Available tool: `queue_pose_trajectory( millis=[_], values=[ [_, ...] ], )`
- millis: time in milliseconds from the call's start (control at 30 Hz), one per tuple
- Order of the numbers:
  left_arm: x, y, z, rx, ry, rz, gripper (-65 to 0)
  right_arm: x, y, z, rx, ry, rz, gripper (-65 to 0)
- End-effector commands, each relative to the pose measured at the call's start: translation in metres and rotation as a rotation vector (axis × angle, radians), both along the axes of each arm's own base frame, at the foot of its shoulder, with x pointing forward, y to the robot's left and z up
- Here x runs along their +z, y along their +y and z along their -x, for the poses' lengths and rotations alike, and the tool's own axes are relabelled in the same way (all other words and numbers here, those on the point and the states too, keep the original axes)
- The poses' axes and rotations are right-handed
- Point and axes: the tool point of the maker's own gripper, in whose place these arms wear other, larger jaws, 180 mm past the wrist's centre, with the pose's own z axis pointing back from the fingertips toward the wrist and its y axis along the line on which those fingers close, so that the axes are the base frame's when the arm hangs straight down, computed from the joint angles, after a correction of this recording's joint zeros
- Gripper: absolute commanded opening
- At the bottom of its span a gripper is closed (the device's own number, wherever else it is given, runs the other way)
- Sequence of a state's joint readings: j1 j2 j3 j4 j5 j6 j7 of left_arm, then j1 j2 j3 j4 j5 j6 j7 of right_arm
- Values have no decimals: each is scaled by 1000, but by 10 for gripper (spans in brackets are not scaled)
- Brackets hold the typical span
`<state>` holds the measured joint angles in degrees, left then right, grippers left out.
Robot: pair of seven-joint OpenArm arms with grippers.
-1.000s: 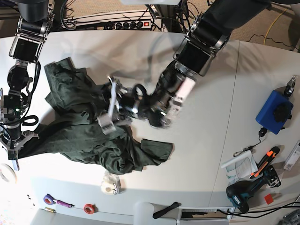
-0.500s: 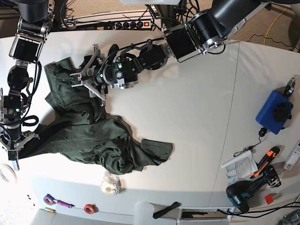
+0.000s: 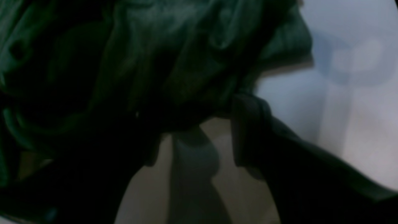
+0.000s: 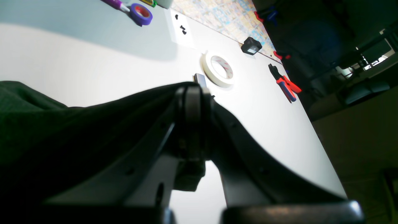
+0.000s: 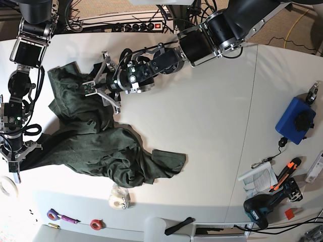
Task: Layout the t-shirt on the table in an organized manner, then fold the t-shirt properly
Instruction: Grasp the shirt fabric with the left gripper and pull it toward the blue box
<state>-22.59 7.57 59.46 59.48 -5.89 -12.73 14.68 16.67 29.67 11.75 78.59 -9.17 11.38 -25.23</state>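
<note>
since a second ago my left gripper (image 5: 103, 80) swung to the crumpled dark green knit t-shirt (image 5: 96, 143), jaws wide; right gripper (image 4: 192, 102) pinched its hem (layout barely begun, folding untouched).

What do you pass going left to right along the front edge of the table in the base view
Purple tape roll → red tape roll → crumpled white wad → black handle → black and teal drill, all along the table.

The worktop (image 5: 212, 126) lay bare right of the crumpled t-shirt (image 5: 96, 146). Tape rolls (image 5: 96, 224) lined its near edge. Tools (image 5: 267, 201) and a blue device (image 5: 295, 120) crowded the right end.
</note>
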Motion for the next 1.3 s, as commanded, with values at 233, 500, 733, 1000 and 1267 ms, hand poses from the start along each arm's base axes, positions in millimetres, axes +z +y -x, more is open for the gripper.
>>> queue_pose_trajectory(
  millis=[233, 500, 733, 1000, 1267],
  values=[
    [10, -10, -1, -11, -12, 7, -650, 32, -7, -4, 0, -77, 42, -650],
    [30, 25, -20, 24, -30, -208, -650, 32, -6, -5, 2, -80, 44, -650],
    [52, 104, -63, 168, -74, -365, -650, 32, -6, -5, 2, -80, 43, -650],
    [72, 198, -137, 374, -155, -439, -650, 31, -7, -4, -2, -74, 41, -650],
    [144, 272, -212, 627, -315, -377, -650, 30, -8, -4, -6, -69, 40, -650]
  ],
)
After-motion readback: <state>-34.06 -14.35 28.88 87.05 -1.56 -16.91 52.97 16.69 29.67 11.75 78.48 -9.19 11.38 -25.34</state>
